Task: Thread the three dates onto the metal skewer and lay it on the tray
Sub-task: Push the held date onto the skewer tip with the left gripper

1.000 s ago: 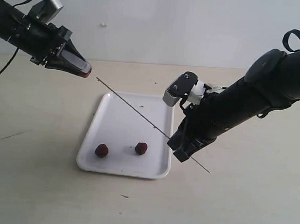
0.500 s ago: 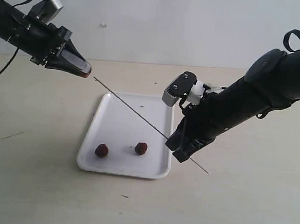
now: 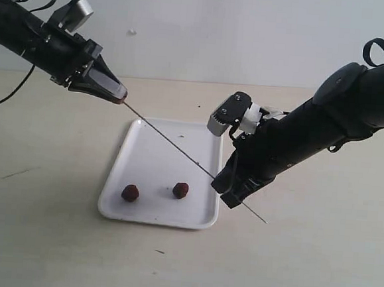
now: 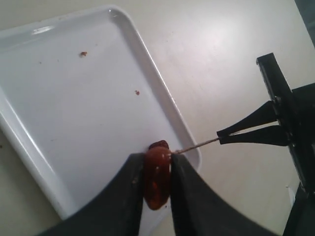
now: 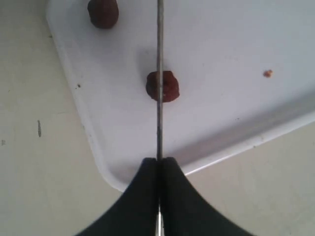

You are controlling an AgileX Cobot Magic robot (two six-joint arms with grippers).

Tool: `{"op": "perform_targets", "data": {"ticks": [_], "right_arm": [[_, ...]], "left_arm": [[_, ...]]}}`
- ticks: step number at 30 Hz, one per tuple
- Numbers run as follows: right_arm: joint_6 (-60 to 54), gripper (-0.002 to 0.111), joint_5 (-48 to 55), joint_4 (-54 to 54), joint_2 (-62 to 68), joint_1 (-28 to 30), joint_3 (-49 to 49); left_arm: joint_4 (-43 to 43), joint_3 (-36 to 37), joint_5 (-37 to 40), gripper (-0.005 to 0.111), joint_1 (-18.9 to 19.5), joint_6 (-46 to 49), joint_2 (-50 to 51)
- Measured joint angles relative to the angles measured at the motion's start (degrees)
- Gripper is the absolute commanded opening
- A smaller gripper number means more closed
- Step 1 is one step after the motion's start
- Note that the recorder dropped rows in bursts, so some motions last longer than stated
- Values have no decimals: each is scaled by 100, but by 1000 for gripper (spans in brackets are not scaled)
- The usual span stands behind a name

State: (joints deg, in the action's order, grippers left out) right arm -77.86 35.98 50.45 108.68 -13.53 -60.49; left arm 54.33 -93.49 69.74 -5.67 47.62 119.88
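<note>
My right gripper (image 3: 223, 183) (image 5: 159, 162) is shut on the metal skewer (image 3: 172, 144) (image 5: 159, 78), which slants up and left over the white tray (image 3: 152, 155) (image 5: 236, 44). Its far tip meets a dark red date (image 3: 119, 100) (image 4: 157, 176) that my left gripper (image 3: 118, 98) (image 4: 157, 160) is shut on, raised above the table. Two more dates (image 3: 130, 192) (image 3: 181, 190) lie on the tray's near part; the right wrist view shows them as one date (image 5: 163, 86) behind the rod and one date (image 5: 103, 12) at the frame's edge.
The tray (image 4: 69, 98) carries a few tiny dark crumbs (image 4: 83, 53). It rests on a pale beige table (image 3: 302, 258) in front of a white wall. A black cable (image 3: 10, 83) trails from the left arm.
My left gripper has moved right with its date, closing the gap until the date touches the skewer's tip. The right gripper and the two tray dates have stayed put.
</note>
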Motion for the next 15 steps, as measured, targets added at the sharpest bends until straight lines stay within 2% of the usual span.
{"op": "perform_targets", "data": {"ticks": [15], "right_arm": [[0, 0, 10, 10, 0, 0, 0]], "left_arm": [[-305, 0, -364, 20, 89, 15, 0]]}}
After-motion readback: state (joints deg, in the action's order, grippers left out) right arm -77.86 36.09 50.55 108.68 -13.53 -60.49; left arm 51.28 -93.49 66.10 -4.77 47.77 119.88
